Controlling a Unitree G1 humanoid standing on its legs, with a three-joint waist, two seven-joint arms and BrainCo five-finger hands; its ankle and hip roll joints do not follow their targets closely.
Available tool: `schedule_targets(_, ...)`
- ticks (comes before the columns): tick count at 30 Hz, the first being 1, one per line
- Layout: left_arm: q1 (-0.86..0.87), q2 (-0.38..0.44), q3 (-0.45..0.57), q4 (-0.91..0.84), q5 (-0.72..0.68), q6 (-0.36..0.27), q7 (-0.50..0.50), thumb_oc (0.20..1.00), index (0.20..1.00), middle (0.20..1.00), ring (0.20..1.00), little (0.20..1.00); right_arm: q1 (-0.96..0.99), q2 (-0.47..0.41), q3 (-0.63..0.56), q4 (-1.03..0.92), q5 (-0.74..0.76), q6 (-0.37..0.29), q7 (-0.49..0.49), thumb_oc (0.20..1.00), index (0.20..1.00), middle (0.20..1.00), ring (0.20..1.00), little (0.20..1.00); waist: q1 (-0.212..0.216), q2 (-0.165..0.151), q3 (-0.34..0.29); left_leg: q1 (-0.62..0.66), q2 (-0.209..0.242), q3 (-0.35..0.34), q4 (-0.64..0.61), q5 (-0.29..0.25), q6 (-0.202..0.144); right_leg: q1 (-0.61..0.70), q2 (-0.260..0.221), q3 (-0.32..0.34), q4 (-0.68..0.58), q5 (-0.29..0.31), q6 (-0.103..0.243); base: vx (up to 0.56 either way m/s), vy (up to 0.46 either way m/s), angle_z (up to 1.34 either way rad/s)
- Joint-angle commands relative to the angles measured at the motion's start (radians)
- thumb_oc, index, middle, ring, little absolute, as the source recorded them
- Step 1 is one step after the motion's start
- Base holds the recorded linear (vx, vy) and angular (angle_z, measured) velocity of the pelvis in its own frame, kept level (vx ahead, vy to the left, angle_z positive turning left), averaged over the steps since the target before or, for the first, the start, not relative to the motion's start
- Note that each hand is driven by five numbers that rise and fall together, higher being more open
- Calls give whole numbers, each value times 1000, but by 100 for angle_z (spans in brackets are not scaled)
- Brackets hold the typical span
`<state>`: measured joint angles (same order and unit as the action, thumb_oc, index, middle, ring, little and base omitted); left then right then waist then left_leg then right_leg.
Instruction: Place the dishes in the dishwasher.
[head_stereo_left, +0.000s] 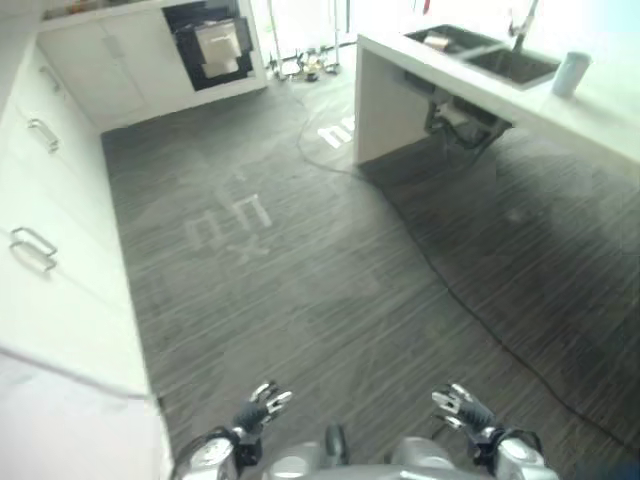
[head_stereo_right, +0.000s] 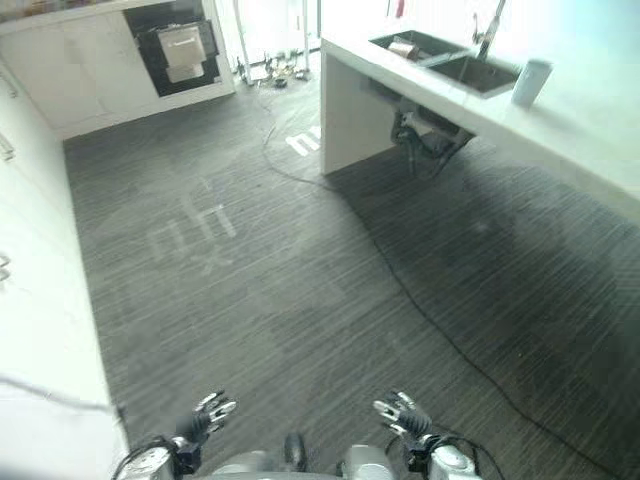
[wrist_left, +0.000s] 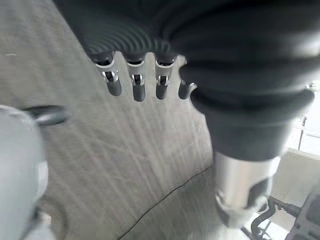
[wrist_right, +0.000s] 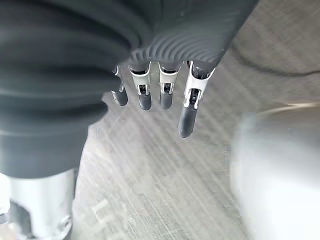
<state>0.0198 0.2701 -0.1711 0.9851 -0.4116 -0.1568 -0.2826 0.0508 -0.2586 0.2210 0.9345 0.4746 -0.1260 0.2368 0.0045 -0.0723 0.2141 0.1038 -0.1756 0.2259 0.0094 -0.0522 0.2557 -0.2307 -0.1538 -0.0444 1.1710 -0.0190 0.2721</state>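
Observation:
My left hand (head_stereo_left: 262, 405) and right hand (head_stereo_left: 460, 407) hang low at the bottom of the eye views, both open with relaxed fingers and nothing held. The left wrist view shows straight fingers (wrist_left: 137, 82) over bare floor; in the right wrist view the fingers (wrist_right: 165, 92) are just as slack. Far ahead on the right, a white counter (head_stereo_left: 600, 110) holds a double sink (head_stereo_left: 490, 55) with a dish (head_stereo_left: 436, 41) in its left basin. A pale cup (head_stereo_left: 571, 73) stands on the counter beside the sink. Dark drain pipes show under the counter.
White cabinets with metal handles (head_stereo_left: 32, 248) run along the left. A dark built-in oven (head_stereo_left: 210, 42) sits in the far wall. A thin black cable (head_stereo_left: 470, 310) crosses the grey wood floor (head_stereo_left: 300, 270) toward the counter. Small clutter (head_stereo_left: 312, 65) lies by the far doorway.

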Motion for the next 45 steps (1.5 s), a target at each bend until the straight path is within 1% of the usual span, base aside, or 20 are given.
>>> schedule_targets(1, -51, -2, 6, -53, 4, -63, 12, 1000, 1000, 1000, 1000, 1000, -78, -38, -17, -49, 42, -79, 39, 1000, 1000, 1000, 1000, 1000, -40, 111, 37, -12, 101, -48, -83, 7, -139, 132, 100, -192, -422, -9, -135, 666, -49, 57)
schedule_targets(3, -68, 18, 7, -80, 23, -37, 4, 1000, 1000, 1000, 1000, 1000, -62, -60, -34, -81, 61, -62, 57, 1000, 1000, 1000, 1000, 1000, -93, 91, 71, 92, 91, -109, -96, -50, -160, 56, 91, -206, -940, 59, -135, 754, -251, 91)
schedule_targets(4, -74, 16, 5, -71, 16, -43, 5, 1000, 1000, 1000, 1000, 1000, -59, -66, -47, -78, 53, -68, 75, 1000, 1000, 1000, 1000, 1000, -103, 86, 77, 127, 89, -123, -97, -82, -164, 20, 68, -207, -1025, 120, -105, 646, -206, 84)
schedule_targets(6, -71, 9, 5, -65, 6, -46, 5, 1000, 1000, 1000, 1000, 1000, -55, -67, -61, -76, 35, -75, 88, 1000, 1000, 1000, 1000, 1000, -103, 94, 78, 173, 99, -131, -97, -125, -174, 5, 63, -220, -1043, 126, -90, 477, -164, 62)
schedule_targets(11, -60, -22, 4, -22, 31, -31, 23, 1000, 1000, 1000, 1000, 1000, -72, -71, -38, -71, 49, -64, 59, 1000, 1000, 1000, 1000, 1000, -117, 88, 32, 210, 111, -132, 66, -183, -210, 63, 94, -199, -998, 50, -177, 456, -222, 22)
schedule_targets(12, -56, -29, 1, -14, 36, -29, 21, 1000, 1000, 1000, 1000, 1000, -78, -76, -23, -82, 42, -57, 48, 1000, 1000, 1000, 1000, 1000, -118, 94, 20, 204, 132, -123, 152, -128, -246, 95, 112, -200, -1007, 21, -204, 676, -394, 7)
schedule_targets(13, -47, -40, 1, 4, 46, -59, 23, 1000, 1000, 1000, 1000, 1000, -78, -100, -5, -107, 42, -47, 51, 1000, 1000, 1000, 1000, 1000, -106, 91, 15, 110, 160, -125, 460, 27, -313, 162, 133, -201, -1022, -26, -252, 524, -327, -16)
schedule_targets(14, -47, -40, 1, 4, 46, -59, 23, 1000, 1000, 1000, 1000, 1000, -78, -100, -5, -107, 42, -47, 51, 1000, 1000, 1000, 1000, 1000, -106, 91, 15, 110, 160, -125, 460, 26, -313, 161, 133, -201, -1022, -26, -252, 481, -328, -44)
schedule_targets(16, -39, -33, 19, -7, 30, -46, 11, 1000, 1000, 1000, 1000, 1000, -70, -123, 3, -136, 38, -31, 46, 1000, 1000, 1000, 1000, 1000, -88, 67, 31, -97, 214, -101, 784, 75, -319, 237, 136, -199, -1029, -76, -297, 334, -286, -50)
schedule_targets(17, -37, -29, 26, -13, 40, -43, 5, 1000, 1000, 1000, 1000, 1000, -68, -127, 3, -143, 49, -28, 42, 1000, 1000, 1000, 1000, 1000, -76, 61, 41, -166, 215, -98, 815, 55, -300, 272, 139, -193, -1037, -88, -301, 322, -243, -27)
schedule_targets(19, -37, -26, 29, -16, 47, -43, 1, 1000, 1000, 1000, 1000, 1000, -72, -128, 5, -142, 60, -32, 43, 1000, 1000, 1000, 1000, 1000, -62, 58, 52, -217, 205, -84, 776, 23, -274, 313, 146, -175, -1051, -99, -299, 258, -70, -41)
schedule_targets(21, -36, -20, 27, -16, 43, -47, 3, 1000, 1000, 1000, 1000, 1000, -80, -123, 3, -132, 55, -33, 47, 1000, 1000, 1000, 1000, 1000, -56, 57, 62, -222, 215, -41, 566, -29, -259, 356, 158, -150, -1066, -123, -284, 444, 41, -87)
schedule_targets(24, -28, -27, 27, -11, 36, -54, 11, 1000, 1000, 1000, 1000, 1000, -92, -115, 8, -103, 54, -37, 48, 1000, 1000, 1000, 1000, 1000, -35, 60, 66, -204, 162, -63, 265, -5, -251, 389, 168, -112, -1086, -126, -262, 447, 114, -44)
schedule_targets(25, -12, -33, 33, -17, 53, -59, 11, 1000, 1000, 1000, 1000, 1000, -94, -110, 17, -86, 54, -47, 48, 1000, 1000, 1000, 1000, 1000, -7, 75, 70, -230, 158, -131, 94, 83, -284, 431, 190, -74, -1106, -138, -254, 490, 107, -39)
schedule_targets(27, 9, -37, 38, -31, 68, -59, 10, 1000, 1000, 1000, 1000, 1000, -92, -109, 19, -66, 40, -64, 50, 1000, 1000, 1000, 1000, 1000, 26, 85, 70, -303, 164, -160, -1, 151, -303, 482, 199, -44, -1133, -148, -244, 596, 154, -73)
schedule_targets(33, 18, -21, 50, -22, 94, -75, 11, 1000, 1000, 1000, 1000, 1000, -89, -97, 7, -63, 21, -53, 38, 1000, 1000, 1000, 1000, 1000, 31, 77, 56, -264, 139, -141, 59, 95, -250, 516, 160, -41, -1041, -193, -221, 424, 240, -120)
schedule_targets(39, -22, 14, 25, 7, 80, -82, 21, 1000, 1000, 1000, 1000, 1000, -70, -63, 10, -74, 4, -69, 18, 1000, 1000, 1000, 1000, 1000, 1, 83, 38, -128, 90, -167, 10, 20, -158, 364, 120, -67, -679, -30, -162, 271, 181, -31)
schedule_targets(41, -28, 17, 28, 11, 57, -88, 46, 1000, 1000, 1000, 1000, 1000, -77, -55, 20, -59, -16, -87, 39, 1000, 1000, 1000, 1000, 1000, -2, 105, 54, -56, 103, -134, -2, -6, -148, 245, 53, -175, -584, -27, -155, 149, 91, -9)
schedule_targets(43, -24, 20, 41, -3, 56, -91, 51, 1000, 1000, 1000, 1000, 1000, -86, -53, 31, -64, -23, -97, 48, 1000, 1000, 1000, 1000, 1000, 7, 119, 71, 16, 127, -91, -46, -24, -173, 202, -15, -253, -692, -71, -149, 121, -56, -82)
schedule_targets(45, -23, 29, 48, -14, 65, -86, 47, 1000, 1000, 1000, 1000, 1000, -91, -54, 36, -68, -17, -99, 49, 1000, 1000, 1000, 1000, 1000, 8, 123, 81, 49, 145, -63, -71, -36, -191, 172, -50, -294, -852, -5, -129, 74, -147, -135)
